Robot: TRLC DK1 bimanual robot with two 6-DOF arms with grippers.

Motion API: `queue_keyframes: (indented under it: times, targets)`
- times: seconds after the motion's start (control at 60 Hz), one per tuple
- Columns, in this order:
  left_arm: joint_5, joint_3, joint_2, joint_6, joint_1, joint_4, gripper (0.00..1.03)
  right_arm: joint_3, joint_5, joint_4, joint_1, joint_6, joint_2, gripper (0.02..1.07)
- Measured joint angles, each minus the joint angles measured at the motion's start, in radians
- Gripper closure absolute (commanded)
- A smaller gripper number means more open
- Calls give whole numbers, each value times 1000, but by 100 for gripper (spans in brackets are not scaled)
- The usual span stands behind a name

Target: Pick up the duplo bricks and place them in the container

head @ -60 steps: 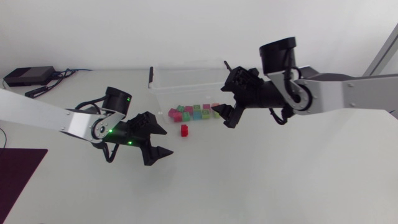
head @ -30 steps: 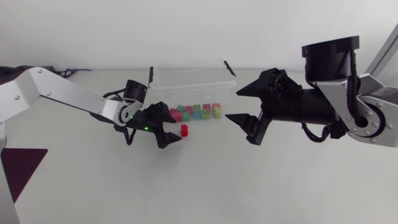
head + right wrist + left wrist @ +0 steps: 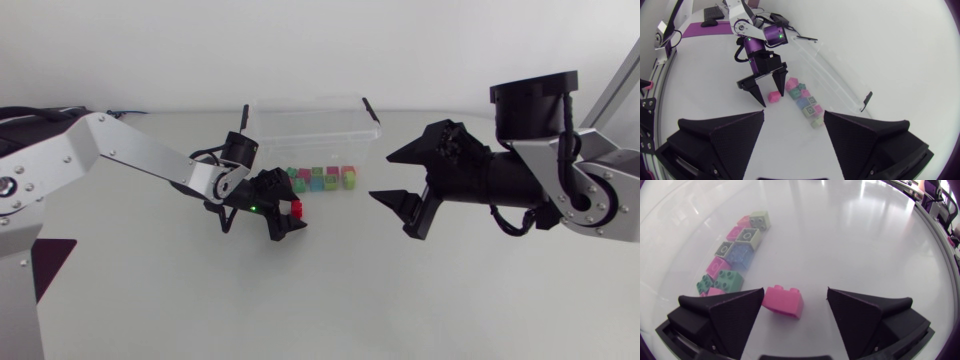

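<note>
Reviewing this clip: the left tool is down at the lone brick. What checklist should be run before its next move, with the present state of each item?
1. Left tool open: ok.
2. Lone brick between its fingers: ok, neither finger touches it.
3. Brick centred in the gap: not ok, it sits nearer one finger.
4. Right tool out of the way: ok, open and apart from the bricks.
5. Row of bricks already inside the container: cannot tell.
</note>
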Motion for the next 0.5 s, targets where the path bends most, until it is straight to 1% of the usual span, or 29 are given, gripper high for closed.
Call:
queue_keyframes:
  times: [0.017, 0.033, 0.05, 0.083, 0.35, 0.433, 0.5]
  targets:
    - [0, 0, 0, 0, 0, 0, 61, -2, -1, 0, 0, 0, -2, 20]
    - [0, 0, 0, 0, 0, -1, 66, -4, -4, 0, -3, 0, -5, 20]
    - [0, 0, 0, 0, 0, -1, 81, -6, -6, 0, -5, 0, -8, 20]
    - [0, 0, 0, 0, 0, -1, 87, -11, -10, 0, -6, 0, -15, 20]
    - [-1, -6, -27, 11, 12, -84, 89, -27, -19, 0, -13, 0, -55, 20]
    - [-4, -46, -71, 15, 20, -103, 88, -37, -19, -1, -13, 0, -63, 20]
    - [-4, -106, -169, 18, 29, -114, 89, -45, -19, -10, -13, 0, -82, 20]
